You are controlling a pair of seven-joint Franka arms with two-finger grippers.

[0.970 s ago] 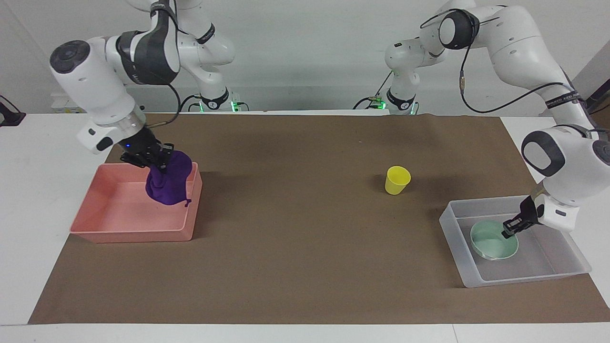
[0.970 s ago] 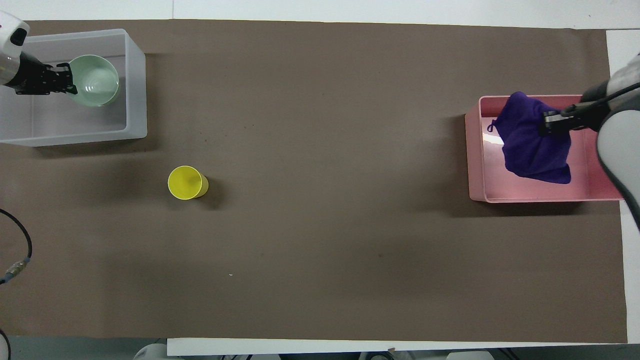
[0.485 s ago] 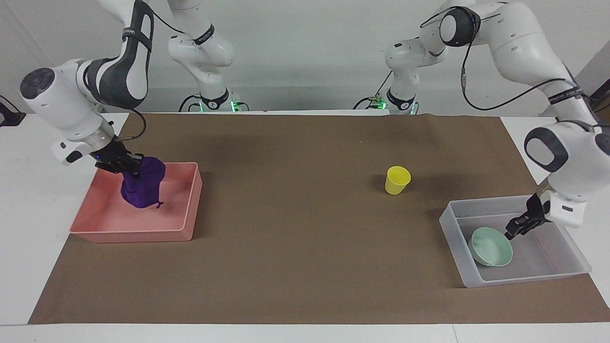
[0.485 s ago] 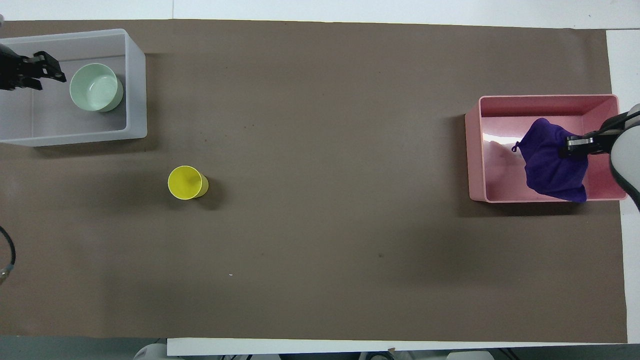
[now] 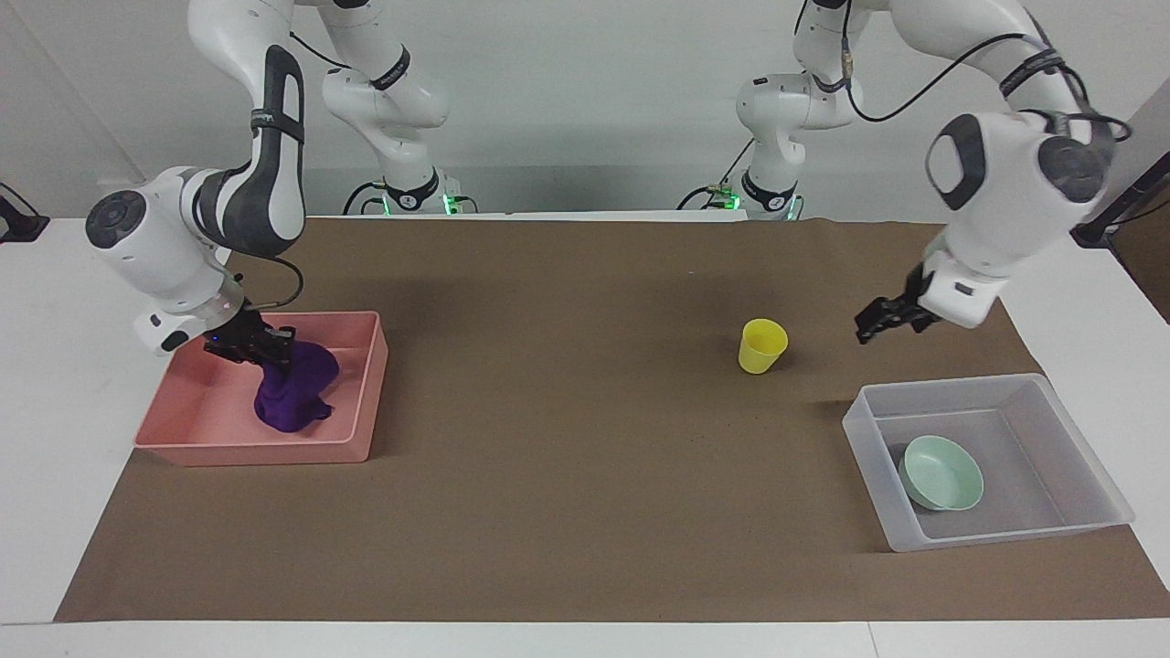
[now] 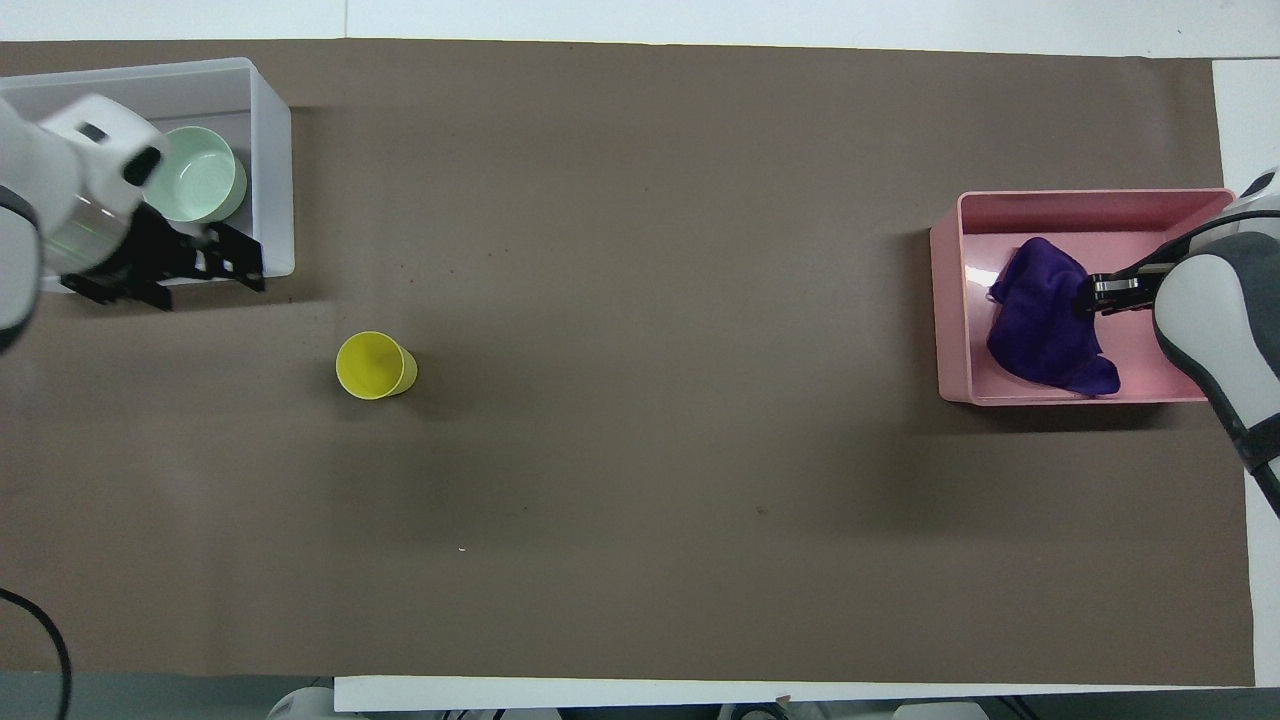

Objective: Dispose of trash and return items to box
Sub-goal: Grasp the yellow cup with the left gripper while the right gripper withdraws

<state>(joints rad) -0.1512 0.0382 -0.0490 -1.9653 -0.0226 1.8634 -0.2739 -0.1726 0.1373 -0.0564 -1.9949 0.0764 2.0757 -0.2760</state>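
Observation:
The purple cloth [image 5: 294, 393] lies bunched on the floor of the pink tub [image 5: 368, 388], also in the overhead view [image 6: 1040, 325]. My right gripper [image 5: 271, 350] is low in the tub, opening at the cloth's top. The mint-green bowl [image 5: 941, 472] sits in the clear-grey box [image 5: 866, 437], at its end toward the table's middle. My left gripper [image 5: 875, 327] is open and empty, raised over the mat between the box and the yellow cup [image 5: 760, 345]. The cup stands upright on the mat, nearer to the robots than the box.
A brown mat [image 5: 567, 411] covers most of the white table. In the overhead view the pink tub [image 6: 950, 300] is at the right arm's end and the box [image 6: 275, 150] at the left arm's end, with the cup [image 6: 373, 366] between.
My left gripper let go of the bowl, rose out of the box and moved toward the cup. My right gripper lowered the cloth onto the pink tub's floor.

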